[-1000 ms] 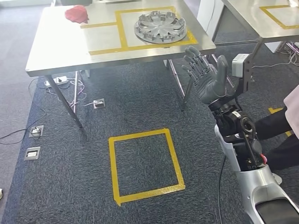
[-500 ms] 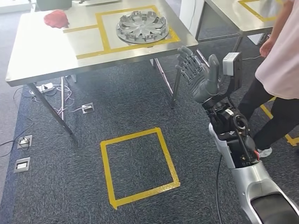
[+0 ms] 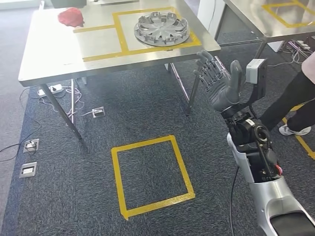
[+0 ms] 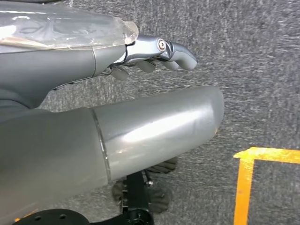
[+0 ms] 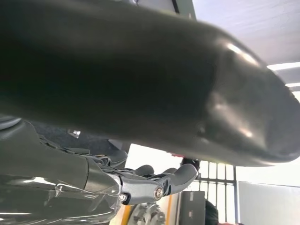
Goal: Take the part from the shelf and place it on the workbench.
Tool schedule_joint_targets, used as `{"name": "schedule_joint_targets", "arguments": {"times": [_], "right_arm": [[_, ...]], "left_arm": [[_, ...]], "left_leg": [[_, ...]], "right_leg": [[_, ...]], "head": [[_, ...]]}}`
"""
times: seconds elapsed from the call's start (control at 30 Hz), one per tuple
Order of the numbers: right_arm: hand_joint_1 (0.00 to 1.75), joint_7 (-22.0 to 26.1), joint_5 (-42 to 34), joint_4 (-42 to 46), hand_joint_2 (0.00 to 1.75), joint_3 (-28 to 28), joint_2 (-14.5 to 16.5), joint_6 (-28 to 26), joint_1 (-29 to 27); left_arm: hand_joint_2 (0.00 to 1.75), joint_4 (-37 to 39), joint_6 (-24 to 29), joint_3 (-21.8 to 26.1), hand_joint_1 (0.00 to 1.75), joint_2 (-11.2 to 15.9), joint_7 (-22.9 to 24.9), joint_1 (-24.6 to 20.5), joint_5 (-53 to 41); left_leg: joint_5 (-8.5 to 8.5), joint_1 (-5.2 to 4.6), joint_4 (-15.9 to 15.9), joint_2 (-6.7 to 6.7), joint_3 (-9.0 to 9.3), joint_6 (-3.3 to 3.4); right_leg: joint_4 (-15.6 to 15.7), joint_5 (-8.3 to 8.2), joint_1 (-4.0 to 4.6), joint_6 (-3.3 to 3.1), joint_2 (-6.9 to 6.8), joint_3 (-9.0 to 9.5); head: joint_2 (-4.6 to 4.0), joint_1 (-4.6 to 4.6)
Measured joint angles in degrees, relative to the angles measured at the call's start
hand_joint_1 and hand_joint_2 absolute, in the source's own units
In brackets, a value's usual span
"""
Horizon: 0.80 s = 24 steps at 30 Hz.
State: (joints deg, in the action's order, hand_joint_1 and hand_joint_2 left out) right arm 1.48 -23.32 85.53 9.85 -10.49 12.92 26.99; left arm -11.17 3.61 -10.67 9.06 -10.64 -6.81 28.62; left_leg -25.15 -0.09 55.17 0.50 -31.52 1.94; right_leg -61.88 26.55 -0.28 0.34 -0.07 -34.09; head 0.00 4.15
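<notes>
The part, a grey spoked wheel cover (image 3: 162, 28), lies flat inside a yellow tape frame on the steel workbench (image 3: 52, 49). My right hand (image 3: 221, 86) is raised in front of the bench's near right corner, below and right of the cover and apart from it. Its fingers are spread and it holds nothing. The right wrist view looks past the thick thumb (image 5: 176, 84) with the fingers (image 5: 176, 176) stretched out. My left hand (image 4: 106, 117) hangs over the grey carpet, thumb and fingers (image 4: 169, 49) extended, with nothing in it.
A red cloth (image 3: 71, 16) lies at the bench's far left. A yellow tape square (image 3: 151, 174) marks the carpet in front of me. A second steel table (image 3: 256, 22) stands at the right. A person's legs (image 3: 293, 93) are at the right edge. Floor sockets (image 3: 28, 169) and cables lie at the left.
The whole picture has swung sideways and back, so the camera moved. The person, who stood close at my right half a second ago, is now farther off. My right hand stays raised and empty.
</notes>
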Motion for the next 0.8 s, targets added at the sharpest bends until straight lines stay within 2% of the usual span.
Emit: {"name": "schedule_joint_targets", "arguments": {"times": [0.03, 0.07, 0.13, 0.2, 0.23, 0.27, 0.33, 0.37, 0.4, 0.43, 0.5, 0.53, 0.57, 0.6, 0.7, 0.73, 0.8], "right_arm": [[0.00, -0.03, 0.00, 0.09, 0.00, -0.09, 0.00, 0.00, 0.05], [0.00, -0.07, 0.00, 0.23, 0.00, -0.16, 0.00, 0.01, 0.06], [0.00, -0.22, -0.09, 0.53, 0.00, -0.30, 0.00, 0.01, 0.05], [0.00, -0.43, -0.27, 0.87, 0.00, -0.42, 0.00, -0.04, -0.02], [0.00, -0.57, -0.41, 1.06, 0.00, -0.44, 0.00, -0.09, -0.03], [0.00, -0.69, -0.55, 1.22, 0.00, -0.45, 0.00, -0.14, -0.08], [0.00, -0.90, -0.94, 1.34, 0.00, -0.44, 0.00, -0.22, -0.23], [0.00, -0.95, -1.10, 1.33, 0.00, -0.43, 0.00, -0.24, -0.33], [0.00, -0.96, -1.20, 1.33, 0.00, -0.43, 0.00, -0.26, -0.39], [0.00, -0.96, -1.24, 1.33, 0.00, -0.43, 0.00, -0.28, -0.41], [0.00, -0.95, -1.25, 1.34, 0.00, -0.42, 0.00, -0.35, -0.39], [0.00, -0.90, -1.26, 1.34, 0.00, -0.46, -0.01, -0.42, -0.35], [0.00, -0.84, -1.27, 1.36, 0.00, -0.50, -0.01, -0.48, -0.31], [0.00, -0.75, -1.29, 1.39, 0.00, -0.54, -0.02, -0.55, -0.29], [0.00, -0.61, -1.32, 1.54, 0.00, -0.65, -0.05, -0.69, -0.37], [0.00, -0.63, -1.35, 1.63, 0.00, -0.70, -0.09, -0.74, -0.41], [0.00, -0.79, -1.45, 1.87, 0.00, -0.85, -0.18, -0.81, -0.53]], "left_arm": [[0.00, 0.00, 0.01, 0.00, 0.00, -0.04, -0.01, -0.04, -0.01], [0.00, 0.00, 0.04, 0.00, 0.00, -0.08, -0.02, -0.06, -0.01], [0.00, 0.00, 0.13, -0.01, 0.00, -0.12, -0.03, -0.05, -0.02], [0.00, 0.00, 0.25, -0.02, 0.00, -0.09, -0.02, -0.05, -0.02], [0.00, 0.00, 0.32, -0.02, 0.00, -0.05, -0.02, -0.10, -0.01], [0.00, 0.00, 0.39, -0.02, 0.00, 0.01, -0.02, -0.13, 0.02], [0.00, 0.00, 0.47, -0.02, 0.00, 0.03, -0.01, -0.04, 0.03], [0.00, 0.00, 0.48, -0.02, 0.00, 0.02, -0.01, 0.05, 0.03], [0.00, 0.00, 0.48, -0.02, 0.00, 0.00, 0.00, 0.14, 0.03], [0.00, 0.00, 0.48, -0.02, 0.00, -0.01, 0.00, 0.19, 0.03], [0.00, 0.00, 0.48, -0.02, 0.00, -0.01, 0.00, 0.17, 0.03], [0.00, 0.00, 0.48, -0.02, 0.00, -0.01, 0.00, 0.13, 0.02], [0.00, 0.01, 0.48, -0.03, 0.00, -0.03, 0.01, 0.11, -0.03], [0.00, 0.01, 0.48, -0.04, 0.00, -0.07, 0.02, 0.12, -0.10], [0.00, 0.02, 0.52, -0.33, 0.00, -0.20, 0.07, 0.12, -0.34], [0.00, 0.02, 0.55, -0.51, 0.00, -0.21, 0.08, 0.06, -0.38], [0.00, 0.02, 0.58, -0.78, 0.00, -0.21, 0.09, 0.02, -0.41]], "left_leg": [[-0.12, -0.12, 0.03, 0.05, 0.10, -0.10], [-0.16, -0.17, 0.06, 0.15, 0.08, -0.27], [-0.14, -0.16, 0.02, 0.50, -0.08, -0.74], [-0.75, -0.12, 0.53, 0.64, -0.24, -1.34], [-1.81, -0.09, 2.10, 0.46, -0.88, -1.67], [-3.47, 0.00, 5.00, 0.22, -2.19, -2.02], [-7.16, 0.35, 13.20, -0.09, -6.21, -2.64], [-8.10, 0.55, 16.34, -0.11, -7.89, -2.87], [-7.86, 0.75, 17.39, -0.11, -8.62, -3.06], [-6.43, 0.96, 15.96, -0.12, -8.10, -3.24], [-2.07, 1.41, 8.02, -0.54, -4.49, -3.50], [-0.54, 1.54, 4.21, -0.99, -2.71, -3.46], [0.22, 1.62, 1.73, -1.33, -1.57, -3.30], [0.29, 1.57, 0.68, -1.57, -1.13, -3.03], [0.34, 1.36, 0.41, -1.04, -1.00, -1.83], [0.39, 1.41, 0.29, -0.83, -0.93, -1.44], [0.38, 1.37, 0.19, -0.39, -0.84, -0.93]], "right_leg": [[3.65, -1.33, 0.30, -0.44, -0.32, 1.65], [5.89, -1.91, 0.55, -0.73, -0.56, 2.59], [7.17, -1.85, 0.80, -0.86, -0.47, 2.88], [7.80, -2.14, 0.44, -0.95, -0.13, 3.18], [8.15, -2.32, 0.22, -1.05, -0.02, 3.37], [8.39, -2.45, 0.03, -1.11, 0.05, 3.52], [8.44, -2.49, 0.00, -1.22, 0.26, 3.44], [8.43, -2.48, -0.03, -1.22, 0.41, 3.40], [8.40, -2.47, -0.07, -1.20, 0.60, 3.39], [8.35, -2.44, -0.15, -1.13, 0.83, 3.42], [8.09, -2.21, -0.32, -0.75, 1.29, 3.51], [7.81, -2.04, -0.31, -0.43, 1.53, 3.40], [7.60, -1.93, -0.27, -0.10, 1.73, 3.25], [7.48, -1.89, -0.21, 0.24, 1.94, 3.08], [7.07, -1.47, -0.37, 1.16, 2.17, 2.78], [5.67, -0.49, -0.41, 1.42, 1.87, 2.22], [-1.19, 3.24, -0.41, 1.79, 1.01, -0.75]], "head": [[0.00, -0.03], [0.00, -0.03], [0.00, -0.13], [0.00, -0.14], [0.00, -0.40], [0.00, -0.74], [0.00, -1.57], [0.00, -1.86], [0.00, -2.09], [0.00, -2.26], [0.00, -2.58], [0.00, -2.81], [0.00, -2.89], [0.00, -2.86], [0.00, -2.48], [0.00, -2.30], [0.00, -1.57]]}}
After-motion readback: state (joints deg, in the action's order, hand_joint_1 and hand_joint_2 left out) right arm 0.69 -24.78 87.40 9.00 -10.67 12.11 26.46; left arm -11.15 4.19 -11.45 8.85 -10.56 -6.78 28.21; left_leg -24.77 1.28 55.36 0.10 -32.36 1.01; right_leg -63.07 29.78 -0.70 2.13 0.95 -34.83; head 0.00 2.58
